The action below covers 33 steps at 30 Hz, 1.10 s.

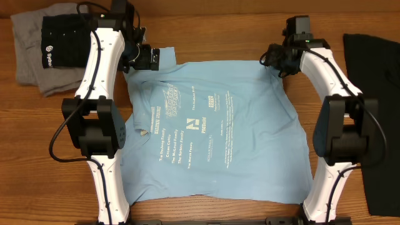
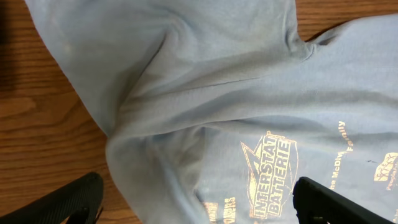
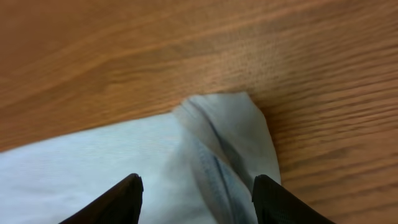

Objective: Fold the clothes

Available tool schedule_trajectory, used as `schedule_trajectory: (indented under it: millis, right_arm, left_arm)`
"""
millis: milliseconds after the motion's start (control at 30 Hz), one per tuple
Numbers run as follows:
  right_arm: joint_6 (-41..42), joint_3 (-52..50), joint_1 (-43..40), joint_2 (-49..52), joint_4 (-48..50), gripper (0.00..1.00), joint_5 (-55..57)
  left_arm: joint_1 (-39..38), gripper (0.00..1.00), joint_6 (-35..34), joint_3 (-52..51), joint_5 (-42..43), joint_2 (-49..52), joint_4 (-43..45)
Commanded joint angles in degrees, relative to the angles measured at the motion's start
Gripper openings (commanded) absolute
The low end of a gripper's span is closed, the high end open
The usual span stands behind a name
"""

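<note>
A light blue T-shirt [image 1: 212, 131] with white print lies spread flat in the middle of the wooden table. My left gripper [image 1: 150, 59] hovers over its far left sleeve. In the left wrist view that gripper [image 2: 196, 196] is wide open, with wrinkled blue cloth [image 2: 205, 87] and printed lettering under the gap. My right gripper [image 1: 273, 59] is at the shirt's far right corner. In the right wrist view its jaws [image 3: 198, 186] stand apart on either side of a folded hem corner [image 3: 230, 130] and do not pinch it.
A grey garment [image 1: 25, 59] with a black one [image 1: 62, 40] folded on top lies at the far left. Another black garment [image 1: 375, 112] lies along the right edge. Bare wood [image 1: 219, 31] shows beyond the shirt.
</note>
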Motion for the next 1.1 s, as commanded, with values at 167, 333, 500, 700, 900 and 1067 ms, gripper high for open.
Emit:
schedule_trajectory:
  millis: [167, 333, 500, 700, 900, 1067]
  right_arm:
    - [-6.69, 0.42, 2.21, 4.28, 1.88, 0.59, 3.56]
    - [-6.67, 0.42, 3.13, 4.96, 2.16, 0.52, 5.66]
    - [-5.33, 0.44, 3.10, 5.11, 2.99, 0.34, 8.55]
    - [-5.35, 0.44, 2.99, 5.11, 3.69, 0.06, 10.91]
    - [-3.78, 0.48, 2.64, 5.11, 5.03, 0.04, 15.89]
    - [-3.37, 1.33, -0.11, 5.11, 6.25, 0.04, 16.41]
  left_arm:
    - [-0.02, 1.00, -0.28, -1.51, 0.83, 0.31, 1.66]
    - [-0.02, 1.00, -0.26, -1.53, 0.81, 0.31, 1.64]
    - [0.00, 1.00, -0.24, -1.53, 0.81, 0.31, 1.46]
    - [-0.02, 1.00, -0.24, -1.53, 0.79, 0.31, 1.49]
    - [0.00, 1.00, -0.24, -1.53, 0.79, 0.31, 1.51]
    - [0.00, 1.00, -0.24, -1.53, 0.79, 0.31, 1.60]
